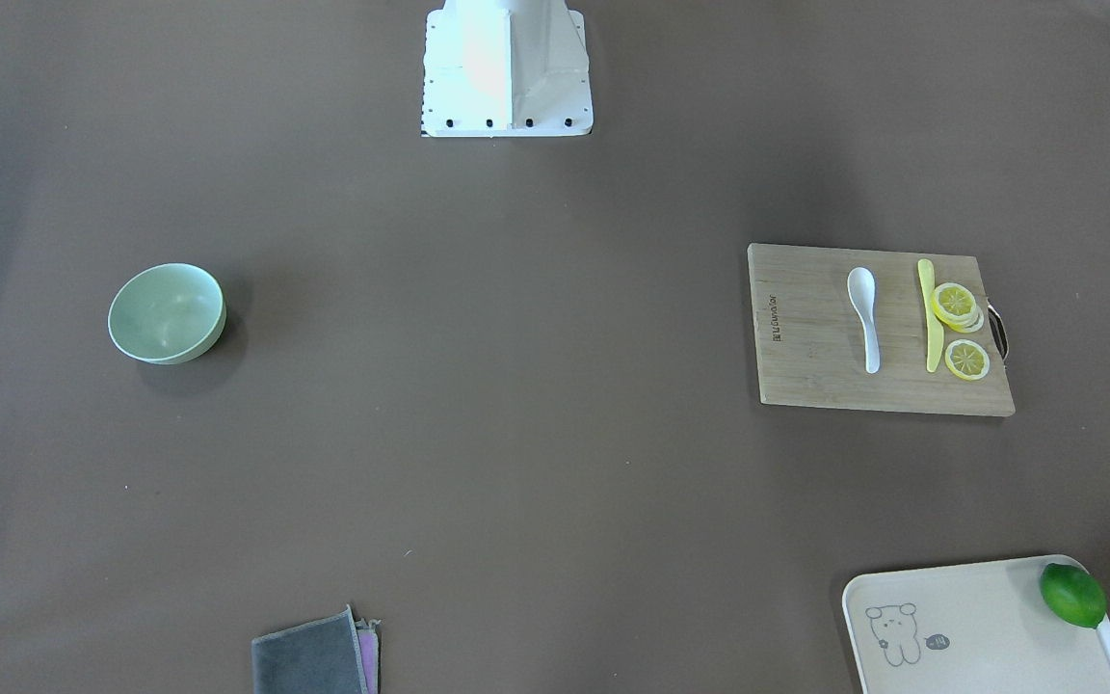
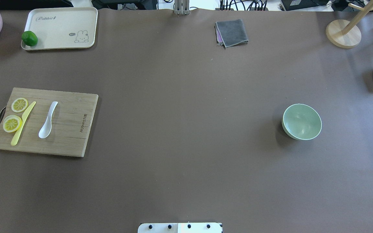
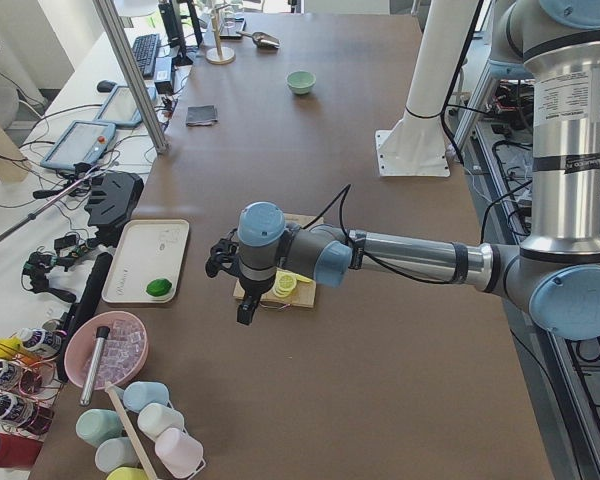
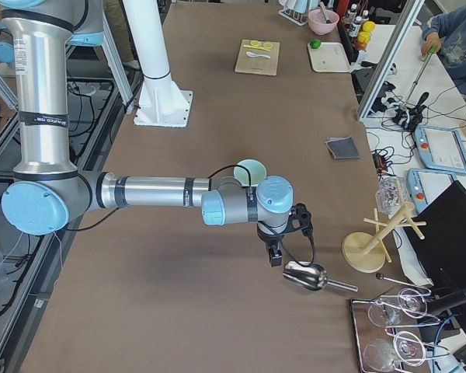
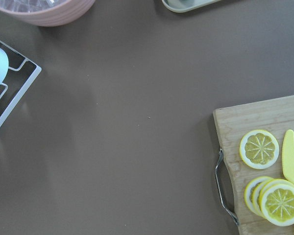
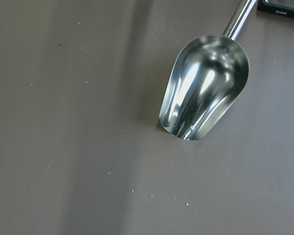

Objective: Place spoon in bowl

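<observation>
The spoon [image 1: 865, 316] is lying on the cutting board [image 1: 806, 337] beside the yellow knife [image 1: 929, 318], well apart from the bowl [image 1: 167, 313] sitting on the tabletop [image 1: 516, 386]. The left gripper [image 3: 243, 308] and right gripper [image 4: 274, 255] are hanging above it; open or closed, I cannot tell

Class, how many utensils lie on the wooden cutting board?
2: the white spoon near the middle of the cutting board, and the yellow knife beside it, next to the lemon slices.
</observation>
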